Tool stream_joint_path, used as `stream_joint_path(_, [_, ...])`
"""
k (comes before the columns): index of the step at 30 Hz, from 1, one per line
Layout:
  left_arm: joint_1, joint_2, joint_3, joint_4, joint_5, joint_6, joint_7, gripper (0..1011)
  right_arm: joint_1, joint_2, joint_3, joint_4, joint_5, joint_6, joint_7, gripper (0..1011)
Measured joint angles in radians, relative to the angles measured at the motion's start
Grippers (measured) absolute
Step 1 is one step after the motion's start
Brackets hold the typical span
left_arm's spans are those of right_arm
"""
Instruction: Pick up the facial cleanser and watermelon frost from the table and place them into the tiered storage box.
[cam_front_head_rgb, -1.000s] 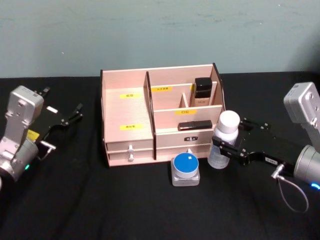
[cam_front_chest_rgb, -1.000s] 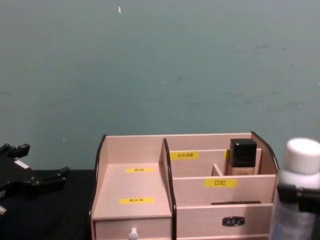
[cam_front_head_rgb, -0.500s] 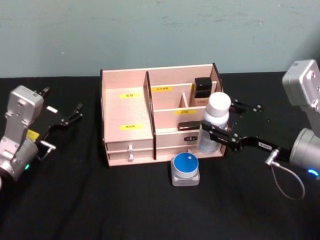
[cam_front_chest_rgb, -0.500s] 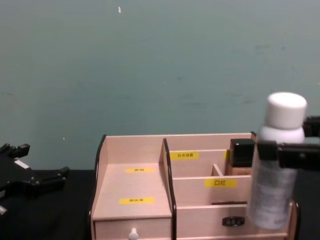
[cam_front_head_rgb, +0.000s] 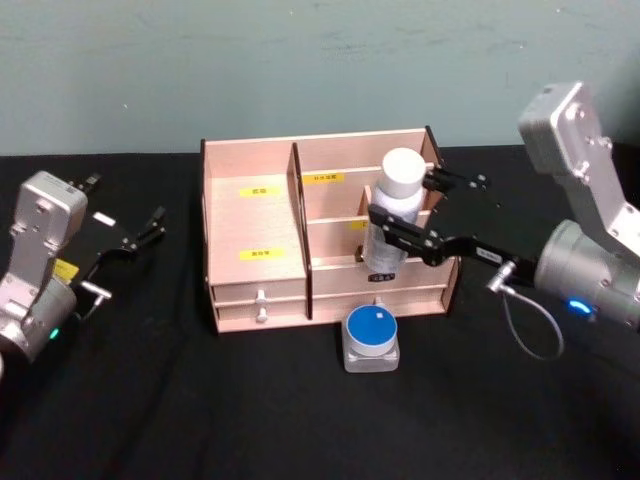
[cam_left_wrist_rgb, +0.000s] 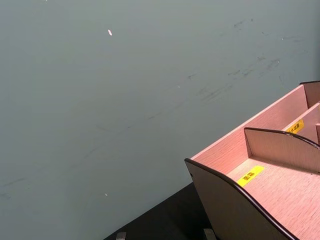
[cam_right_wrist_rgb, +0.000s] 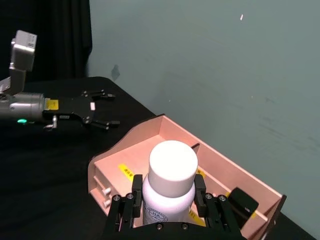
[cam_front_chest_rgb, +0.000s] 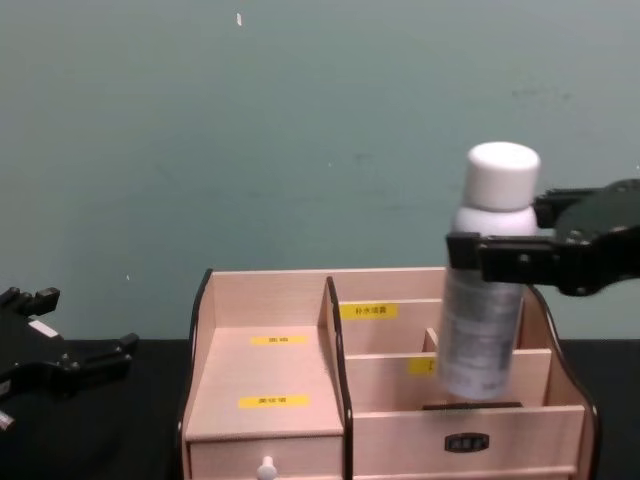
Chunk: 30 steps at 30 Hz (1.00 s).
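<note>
My right gripper (cam_front_head_rgb: 398, 200) is shut on a clear bottle with a white cap (cam_front_head_rgb: 403, 172), holding it nearly upright in the air over the right-hand compartments of the tiered storage box (cam_front_head_rgb: 250, 160). From the chest, the bottle (cam_front_chest_rgb: 478, 340) hangs in front of the box (cam_front_chest_rgb: 265, 300), with the right gripper (cam_front_chest_rgb: 490, 255) clamped below its cap. A square jar with a blue round lid (cam_front_head_rgb: 371, 338) stands on the table just before the box's right drawer. Which of the two is the cleanser I cannot tell. My left gripper (cam_front_head_rgb: 150, 228) rests open at the left, well away from the box.
The table is covered in black cloth (cam_front_head_rgb: 200, 410), with a grey-green wall close behind the box. A dark boxy item (cam_right_wrist_rgb: 243, 200) stands in the rear right compartment. The wide left tiers (cam_front_head_rgb: 255, 215) hold nothing. The left gripper (cam_right_wrist_rgb: 107, 108) also shows far off in the right wrist view.
The right gripper has lifted the white-capped bottle off the table at the box's right front corner and carried it up and left over the box. The left arm has not moved.
</note>
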Motion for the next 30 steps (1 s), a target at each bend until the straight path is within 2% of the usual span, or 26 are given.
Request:
stream_joint_path(6, [0.000, 0.000, 0.000, 0.000, 0.000, 0.000, 0.000, 1001, 0.079, -0.051, -0.039, 0.072, -0.027, 0.010, -0.002, 613])
stream_joint_path(17, [0.000, 0.000, 0.000, 0.000, 0.000, 0.000, 0.000, 1001, 0.189, -0.140, -0.083, 0.207, -0.062, 0.013, -0.009, 613])
stream_joint_path(27, [0.000, 0.000, 0.000, 0.000, 0.000, 0.000, 0.000, 1001, 0.256, -0.207, -0.105, 0.320, -0.083, -0.011, -0.007, 613])
stream_joint_path(30, [0.000, 0.000, 0.000, 0.000, 0.000, 0.000, 0.000, 1001, 0.266, -0.217, -0.107, 0.338, -0.087, -0.016, -0.007, 613])
